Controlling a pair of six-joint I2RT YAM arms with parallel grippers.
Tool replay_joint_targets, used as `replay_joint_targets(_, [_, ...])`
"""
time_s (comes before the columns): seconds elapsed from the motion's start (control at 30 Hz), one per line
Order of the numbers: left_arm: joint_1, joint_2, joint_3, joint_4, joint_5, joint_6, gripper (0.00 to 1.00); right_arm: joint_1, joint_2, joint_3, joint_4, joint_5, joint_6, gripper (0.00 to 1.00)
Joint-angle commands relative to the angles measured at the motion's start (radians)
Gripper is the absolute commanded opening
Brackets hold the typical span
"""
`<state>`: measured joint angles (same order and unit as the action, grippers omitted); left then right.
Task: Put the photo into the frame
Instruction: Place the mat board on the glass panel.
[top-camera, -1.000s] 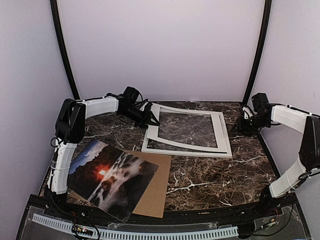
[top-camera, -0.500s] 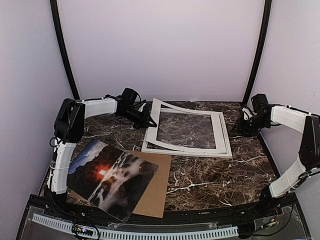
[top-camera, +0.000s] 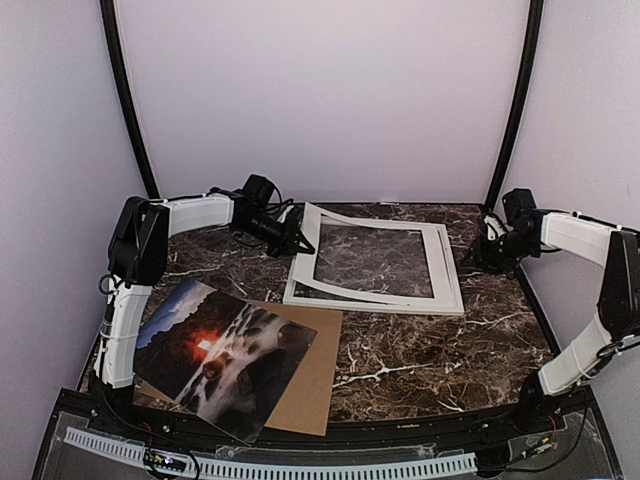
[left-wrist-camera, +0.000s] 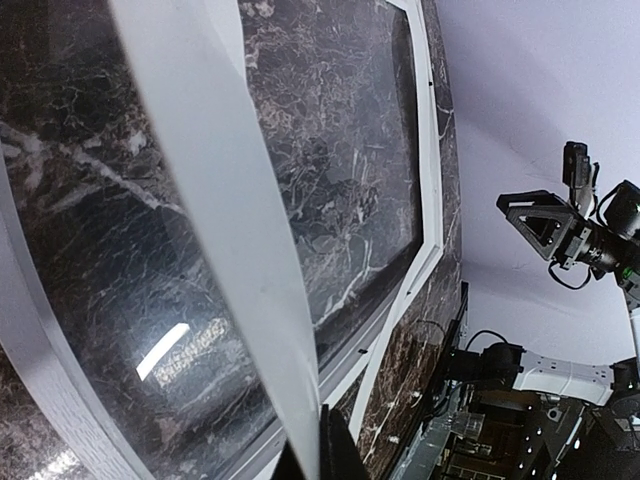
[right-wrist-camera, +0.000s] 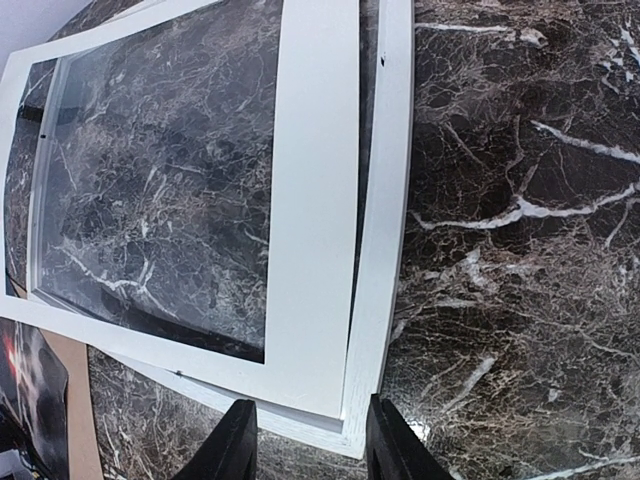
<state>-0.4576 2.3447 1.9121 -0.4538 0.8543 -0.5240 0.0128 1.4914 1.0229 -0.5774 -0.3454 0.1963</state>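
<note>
Mat (top-camera: 438, 262) L edge held up w/ left gripper (top-camera: 303, 243), frame (top-camera: 457, 296) unmoved

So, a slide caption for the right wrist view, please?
The right fingers, open, poised at a corner of the frame, the white mat lying askew on it.

table (top-camera: 430, 360): dark marble | frame (top-camera: 375, 303): flat, far centre | white mat (top-camera: 441, 262): on the frame, skewed, left edge bowed up | left gripper (top-camera: 298, 242): at that raised edge | right gripper (top-camera: 472, 256): just beside frame's right rail | photo (top-camera: 215, 355): near left, tilted, lying partly over brown cardboard sheet (top-camera: 318, 380)
</note>
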Motion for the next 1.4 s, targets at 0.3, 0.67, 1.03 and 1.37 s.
replay_joint_targets(0.3, [-0.010, 0.005, 0.089, -0.020, 0.075, -0.022, 0.00, -0.004, 0.020, -0.016, 0.027, -0.009, -0.009, 0.38])
replay_joint_targets(0.67, [-0.012, 0.044, 0.129, -0.060, 0.059, -0.011, 0.00, -0.004, 0.023, -0.011, 0.023, -0.003, -0.012, 0.38])
replay_joint_targets(1.03, [-0.013, 0.066, 0.140, -0.064, 0.052, -0.013, 0.00, -0.004, 0.027, -0.010, 0.022, 0.000, -0.015, 0.38])
replay_joint_targets(1.37, [-0.016, 0.095, 0.168, -0.073, 0.052, -0.009, 0.08, -0.004, 0.034, -0.022, 0.032, -0.001, -0.015, 0.38])
